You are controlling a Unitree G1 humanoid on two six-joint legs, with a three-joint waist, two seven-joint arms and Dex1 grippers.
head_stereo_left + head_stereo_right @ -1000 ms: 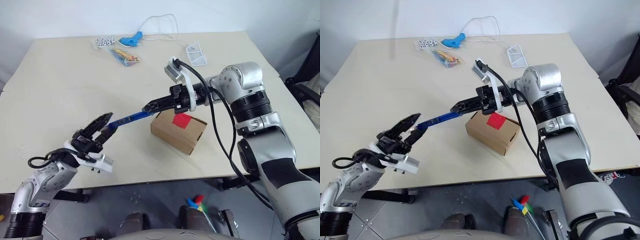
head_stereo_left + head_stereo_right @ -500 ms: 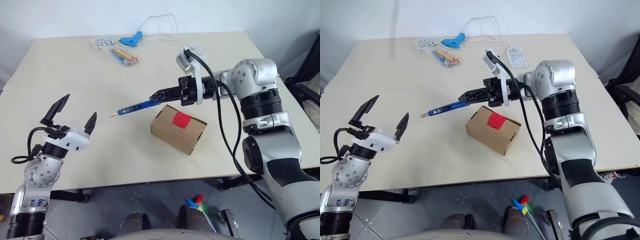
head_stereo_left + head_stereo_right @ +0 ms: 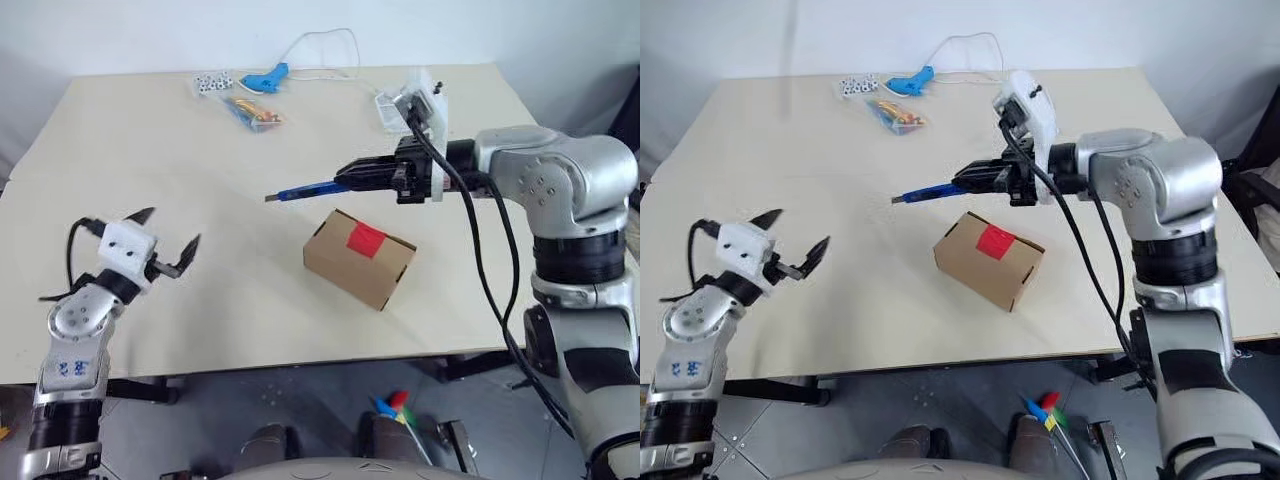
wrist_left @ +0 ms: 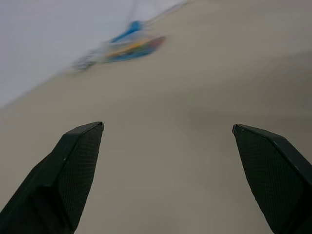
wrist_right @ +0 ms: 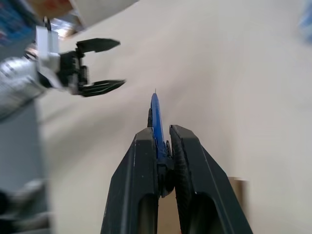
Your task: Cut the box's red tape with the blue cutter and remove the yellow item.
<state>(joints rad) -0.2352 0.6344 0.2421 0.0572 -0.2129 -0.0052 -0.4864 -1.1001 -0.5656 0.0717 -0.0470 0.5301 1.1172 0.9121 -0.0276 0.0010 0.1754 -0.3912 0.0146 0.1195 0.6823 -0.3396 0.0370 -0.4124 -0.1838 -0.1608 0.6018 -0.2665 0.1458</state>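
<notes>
Left eye view – glue gun (image 3: pixel 262 76), stick packet (image 3: pixel 250 111) well beyond box (image 3: pixel 359 258)

My right arm (image 3: pixel 560 200) is built of rounded silver-grey shells with black ribbed rings between them, and a thick black cable loops along it. A white bracket carrying a small camera block sits at its wrist. My left arm (image 3: pixel 75 335) is of the same build, silver, with small blue markings, perhaps lettering. Each gripper has two black tapered fingers (image 4: pixel 73 165) with a fine cross-hatched texture.
</notes>
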